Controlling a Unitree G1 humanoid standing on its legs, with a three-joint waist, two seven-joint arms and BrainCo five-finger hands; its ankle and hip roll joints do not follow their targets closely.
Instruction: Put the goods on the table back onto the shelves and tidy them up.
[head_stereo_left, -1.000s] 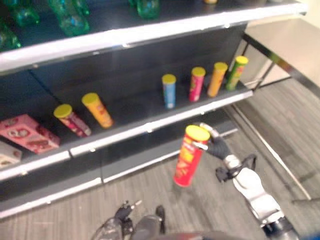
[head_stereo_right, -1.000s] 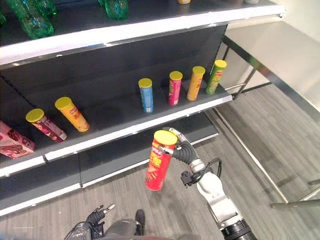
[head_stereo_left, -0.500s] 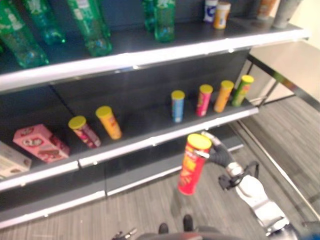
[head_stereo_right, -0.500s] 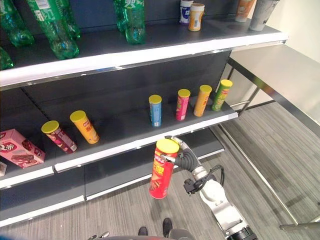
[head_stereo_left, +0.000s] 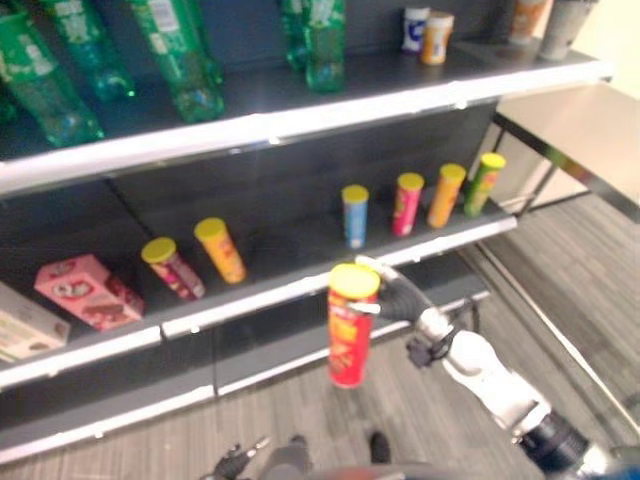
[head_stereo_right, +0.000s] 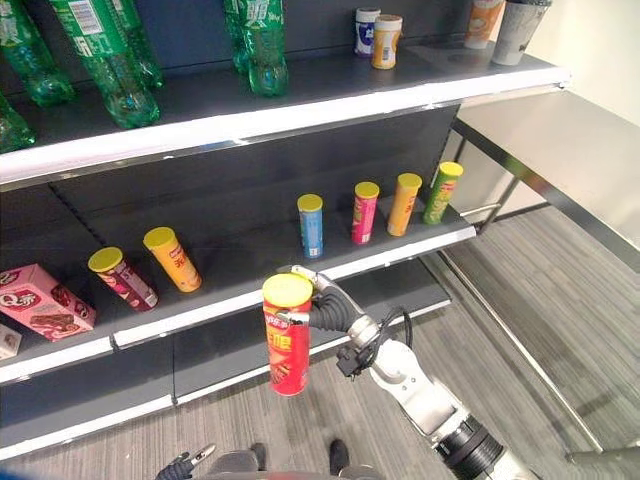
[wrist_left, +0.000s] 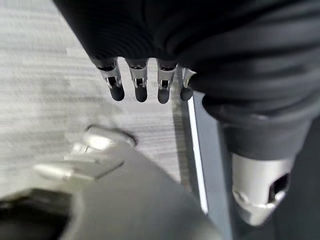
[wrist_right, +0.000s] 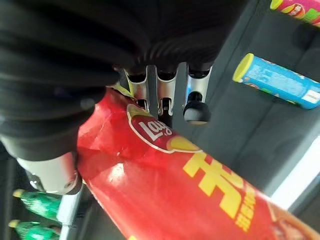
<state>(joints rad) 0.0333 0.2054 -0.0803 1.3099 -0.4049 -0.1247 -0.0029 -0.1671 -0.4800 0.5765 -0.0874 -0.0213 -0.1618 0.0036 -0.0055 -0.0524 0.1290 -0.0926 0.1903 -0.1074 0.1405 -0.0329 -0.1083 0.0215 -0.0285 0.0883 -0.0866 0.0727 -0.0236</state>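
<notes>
My right hand (head_stereo_right: 326, 311) is shut on a red chip can (head_stereo_right: 286, 336) with a yellow lid, held upright in the air in front of the middle shelf (head_stereo_right: 250, 296). In the right wrist view the fingers (wrist_right: 196, 108) curl over the red can (wrist_right: 190, 190), with a blue can (wrist_right: 280, 82) beyond. Blue (head_stereo_right: 311, 225), pink (head_stereo_right: 365, 212), orange (head_stereo_right: 404, 204) and green (head_stereo_right: 440, 192) cans stand in a row on that shelf. My left hand (head_stereo_right: 186, 465) hangs low by the floor, its fingers (wrist_left: 140, 86) straight and empty.
Two cans (head_stereo_right: 120, 278) (head_stereo_right: 173, 258) stand at the shelf's left beside a pink box (head_stereo_right: 45, 302). Green bottles (head_stereo_right: 255, 45) and several cups (head_stereo_right: 385, 40) stand on the upper shelf. A metal table (head_stereo_right: 560, 150) stands at the right. Bare shelf space lies between the two left cans and the blue can.
My right hand has carried the red can to the left, towards the middle of the shelf. The camera rose earlier, bringing the upper shelf into view.
</notes>
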